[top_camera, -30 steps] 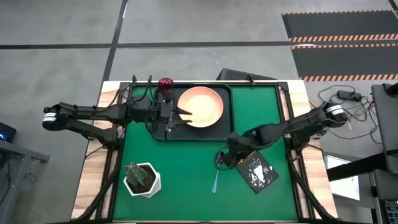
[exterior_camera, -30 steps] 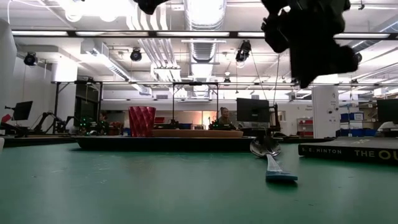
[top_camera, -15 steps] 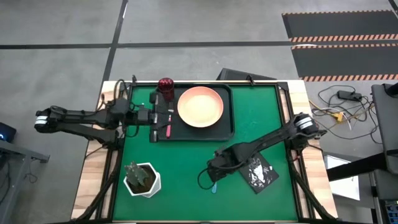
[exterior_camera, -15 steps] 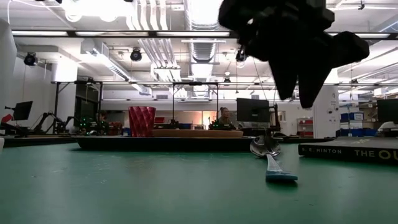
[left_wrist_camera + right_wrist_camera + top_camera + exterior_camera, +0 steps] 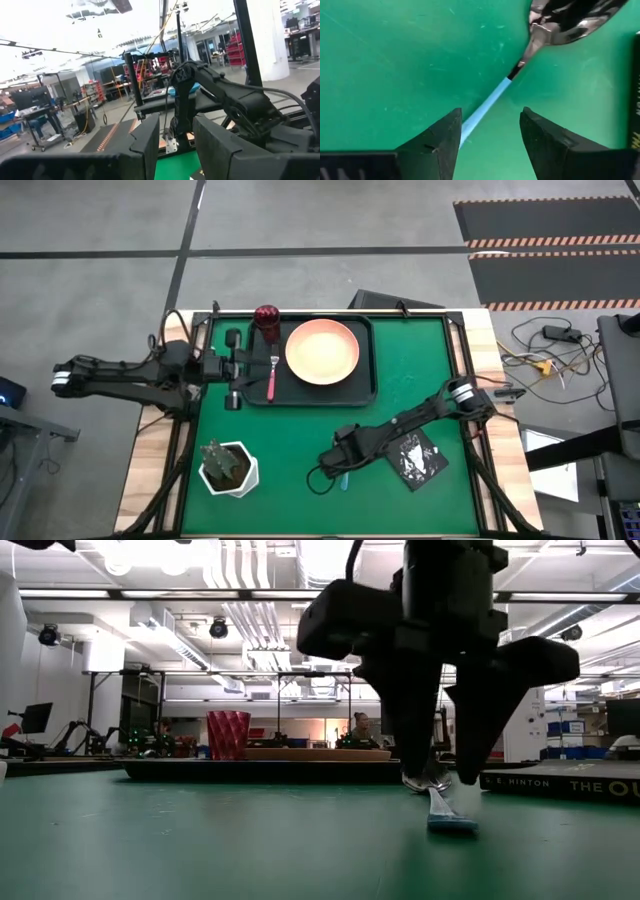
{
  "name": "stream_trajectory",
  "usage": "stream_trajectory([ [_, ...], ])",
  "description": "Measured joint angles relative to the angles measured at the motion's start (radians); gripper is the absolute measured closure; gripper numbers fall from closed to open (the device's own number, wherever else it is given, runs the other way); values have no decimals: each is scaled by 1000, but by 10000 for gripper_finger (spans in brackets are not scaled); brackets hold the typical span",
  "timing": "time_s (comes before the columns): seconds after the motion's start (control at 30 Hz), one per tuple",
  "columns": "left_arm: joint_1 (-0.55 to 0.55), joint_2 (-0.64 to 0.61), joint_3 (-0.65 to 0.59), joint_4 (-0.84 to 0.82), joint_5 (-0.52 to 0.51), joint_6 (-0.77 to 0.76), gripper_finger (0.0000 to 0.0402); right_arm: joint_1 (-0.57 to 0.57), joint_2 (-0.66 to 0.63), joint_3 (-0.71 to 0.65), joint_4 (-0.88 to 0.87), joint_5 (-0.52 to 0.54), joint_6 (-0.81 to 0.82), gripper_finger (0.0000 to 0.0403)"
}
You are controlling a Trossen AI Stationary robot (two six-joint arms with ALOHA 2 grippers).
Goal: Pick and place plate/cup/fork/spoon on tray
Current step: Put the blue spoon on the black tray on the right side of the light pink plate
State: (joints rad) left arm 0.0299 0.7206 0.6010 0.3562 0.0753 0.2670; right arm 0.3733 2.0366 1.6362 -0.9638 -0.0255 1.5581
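The black tray holds the peach plate. The dark red cup stands at its far left corner, and the pink-handled fork lies flat left of the plate. My left gripper is open at the tray's left edge, with nothing between its fingers. The blue-handled spoon lies flat on the green mat near the middle. My right gripper points down over it, open, one finger on each side of the handle, without touching.
A black book with white lettering lies just right of the spoon, close to my right gripper. A white pot with a green plant stands at the near left. Bare green mat lies between the tray and the near edge.
My right gripper has gone toward the table's left and near edges and down over the spoon, and its fingers have opened wider. My left gripper has drawn back off the tray toward the table's left edge, and the fork lies uncovered on the tray.
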Motion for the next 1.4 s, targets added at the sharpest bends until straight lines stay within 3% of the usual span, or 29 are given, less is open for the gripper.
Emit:
stream_trajectory([
  [0.47,1,-77,-20,2,0,1,301,0,50,-13,2,61,3,270],
  [0.97,1,-74,-21,1,0,1,301,0,51,-16,19,81,-26,388],
  [1.23,1,-75,-23,1,0,1,301,0,21,-16,15,79,-32,392],
  [1.4,1,-74,-23,1,0,1,301,-4,-74,-10,-1,92,-33,393],
])
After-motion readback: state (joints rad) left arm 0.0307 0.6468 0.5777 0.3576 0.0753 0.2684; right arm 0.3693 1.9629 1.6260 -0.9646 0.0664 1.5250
